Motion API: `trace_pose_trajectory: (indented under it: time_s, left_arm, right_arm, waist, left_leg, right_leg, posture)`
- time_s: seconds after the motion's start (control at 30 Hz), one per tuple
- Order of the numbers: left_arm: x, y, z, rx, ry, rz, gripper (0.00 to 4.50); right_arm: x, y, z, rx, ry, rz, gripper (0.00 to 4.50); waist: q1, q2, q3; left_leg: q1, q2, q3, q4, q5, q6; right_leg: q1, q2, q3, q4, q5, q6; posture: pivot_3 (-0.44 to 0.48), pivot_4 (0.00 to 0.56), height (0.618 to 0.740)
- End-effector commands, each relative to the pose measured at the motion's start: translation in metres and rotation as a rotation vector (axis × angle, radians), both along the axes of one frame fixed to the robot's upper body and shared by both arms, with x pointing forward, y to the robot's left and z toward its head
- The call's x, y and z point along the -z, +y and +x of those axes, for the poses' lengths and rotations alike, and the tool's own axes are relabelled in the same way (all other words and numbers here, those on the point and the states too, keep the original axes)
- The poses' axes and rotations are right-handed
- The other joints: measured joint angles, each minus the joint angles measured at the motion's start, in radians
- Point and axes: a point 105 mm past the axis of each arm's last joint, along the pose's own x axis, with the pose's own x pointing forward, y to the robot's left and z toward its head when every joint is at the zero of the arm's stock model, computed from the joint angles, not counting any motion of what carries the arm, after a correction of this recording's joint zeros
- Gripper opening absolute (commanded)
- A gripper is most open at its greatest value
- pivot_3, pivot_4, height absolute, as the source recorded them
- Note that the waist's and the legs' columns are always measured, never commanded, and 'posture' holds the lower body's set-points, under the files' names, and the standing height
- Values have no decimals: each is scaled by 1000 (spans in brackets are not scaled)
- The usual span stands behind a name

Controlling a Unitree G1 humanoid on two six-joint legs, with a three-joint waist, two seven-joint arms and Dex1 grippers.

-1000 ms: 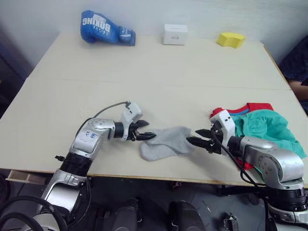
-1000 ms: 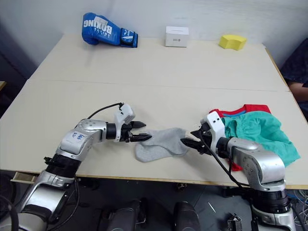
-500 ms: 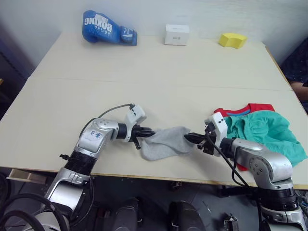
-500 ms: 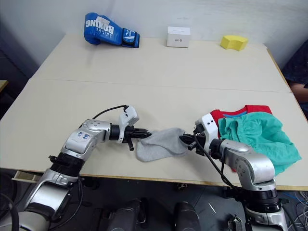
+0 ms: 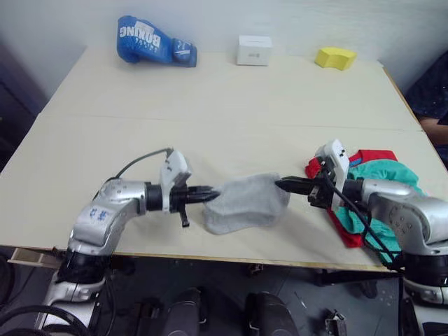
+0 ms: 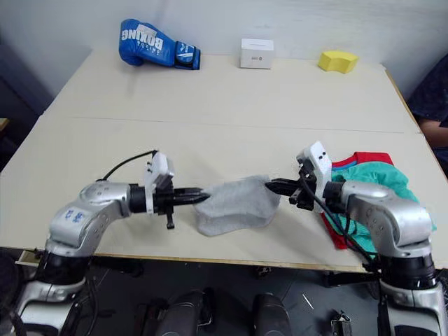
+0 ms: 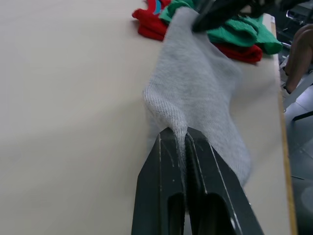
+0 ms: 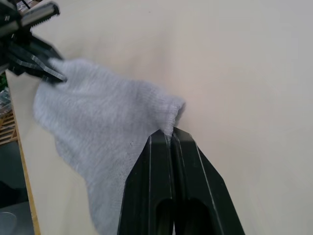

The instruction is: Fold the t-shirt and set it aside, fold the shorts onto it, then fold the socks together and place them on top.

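The light grey socks (image 5: 245,204) lie near the table's front edge, their upper edge raised and pulled taut between my two grippers. My left gripper (image 5: 213,194) is shut on the socks' left end, and the left wrist view shows the cloth (image 7: 195,93) pinched between the fingers (image 7: 161,161). At the socks' right end (image 8: 98,122) my right gripper (image 5: 278,184) is likewise shut on the cloth. To the right sit the crumpled teal shorts (image 5: 383,173), on top of the red t-shirt (image 5: 372,155), partly hidden behind my right arm.
A blue boxing glove (image 5: 155,40), a white box (image 5: 254,50) and a yellow sponge (image 5: 334,57) line the table's far edge. A person's arm (image 5: 435,91) shows past the right edge. The table's front edge (image 5: 231,257) runs just below the socks.
Both grippers went from open to shut on the socks' ends. They have since drawn apart and raised the socks' upper edge, stretching the cloth between them.
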Motion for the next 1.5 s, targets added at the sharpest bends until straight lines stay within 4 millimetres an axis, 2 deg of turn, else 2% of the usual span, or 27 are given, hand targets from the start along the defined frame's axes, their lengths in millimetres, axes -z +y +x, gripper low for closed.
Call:
trace_pose_trajectory:
  time_s: [0.03, 0.27, 0.6, 0.8, 0.83, 0.9, 1.0, 1.03, 1.07, 1.13, 1.17, 1.23, 1.33, 1.4, 1.5]
  left_arm:
    - [-5, 1, -5, -76, -22, -27, 0]
    - [13, -4, -7, -224, -44, -28, 0]
    - [25, -11, -11, -253, 6, -35, 0]
    - [35, -15, -14, -227, 46, -11, 0]
    - [35, -13, -13, -245, 46, -10, 502]
    - [36, -15, -15, -222, 55, -9, 993]
    - [24, -3, -6, -258, -63, 9, 1987]
    - [17, 1, -4, -265, -110, -4, 2020]
    - [13, 4, -3, -266, -136, -14, 2020]
    - [-5, 10, -4, -249, -196, -82, 2020]
    - [-14, 13, -7, -213, -227, -106, 2020]
    - [-28, 13, -14, -107, -266, -125, 1631]
    - [-31, 3, -13, 17, -277, -99, 810]
    - [-22, -10, -7, 59, -266, -66, 138]
    - [4, -28, -2, 75, -221, -12, 62]
  right_arm:
    - [-1, -3, 2, -16, 51, -9, 15]
    - [13, -1, 6, -29, 102, -44, 15]
    - [26, -1, 17, 26, 68, -86, 15]
    - [30, 3, 16, 16, 97, -88, 15]
    - [29, 2, 18, 40, 90, -86, 0]
    - [29, -1, 20, 72, 100, -87, 0]
    - [26, -7, 10, 38, 92, -107, 633]
    - [23, -12, 10, 38, 64, -119, 933]
    - [21, -14, 10, 41, 44, -127, 1254]
    - [2, -23, 16, 69, -84, -87, 1907]
    - [-8, -23, 15, 54, -148, -63, 1907]
    - [-23, -14, 4, -22, -259, -6, 1675]
    - [-22, 12, -10, -117, -336, 44, 739]
    - [-8, 37, -12, -107, -372, 60, 18]
    - [23, 69, -19, -84, -426, 11, 2]
  waist:
    - [2, 0, 0]
    - [3, 0, 0]
    - [3, 0, 0]
    - [3, 0, 0]
    - [3, 0, 0]
    - [3, 0, 0]
    - [4, 0, 0]
    - [5, 0, 0]
    - [6, 0, 0]
    - [5, 0, 0]
    - [5, 0, 0]
    - [4, 0, 0]
    - [4, 0, 0]
    - [4, 0, 0]
    - [3, 0, 0]
  left_leg:
    - [0, 0, 0, 0, 0, 0]
    - [0, -2, 0, 0, 0, 2]
    - [0, -2, 0, 0, 0, 1]
    - [0, -2, 0, 0, 0, 1]
    - [0, -2, 0, 0, 0, 1]
    - [0, -2, 0, 0, 0, 1]
    - [-1, -2, 0, 0, 0, 1]
    - [-1, -2, 0, 0, 0, 1]
    - [-1, -2, 0, 0, 0, 1]
    - [-1, -2, 0, 0, 0, 1]
    - [-1, -2, 0, 0, 0, 1]
    - [-1, -1, 0, -1, 0, 1]
    - [0, -1, 0, -2, 0, 0]
    - [1, -1, 0, -1, 0, 0]
    - [1, -1, 1, -2, 0, 0]
  right_leg:
    - [0, -1, 0, 0, 0, 0]
    - [0, -3, -1, 0, 0, 0]
    - [0, -3, -2, 0, 0, 0]
    - [0, -3, -2, 0, 0, 0]
    - [0, -3, -3, 0, 0, 0]
    - [0, -3, -3, 0, 0, 0]
    - [0, -3, -3, 0, 0, 0]
    - [0, -3, -3, 0, 0, 0]
    - [0, -3, -3, 0, 0, 0]
    - [0, -3, -3, -1, 0, 0]
    - [0, -4, -3, -1, 0, 0]
    - [0, -3, -4, -1, 0, 0]
    - [0, -2, -5, -1, 0, 0]
    - [1, -1, -6, -1, 0, 0]
    - [0, -1, -6, 0, 0, 0]
  posture:
    - [0, 150, 740]
    - [0, 150, 740]
    - [0, 150, 740]
    - [0, 150, 740]
    - [0, 150, 740]
    - [0, 150, 740]
    - [0, 150, 740]
    - [0, 150, 740]
    - [0, 150, 740]
    - [0, 150, 740]
    - [0, 150, 740]
    - [0, 150, 740]
    - [0, 150, 740]
    - [0, 150, 740]
    - [0, 150, 740]
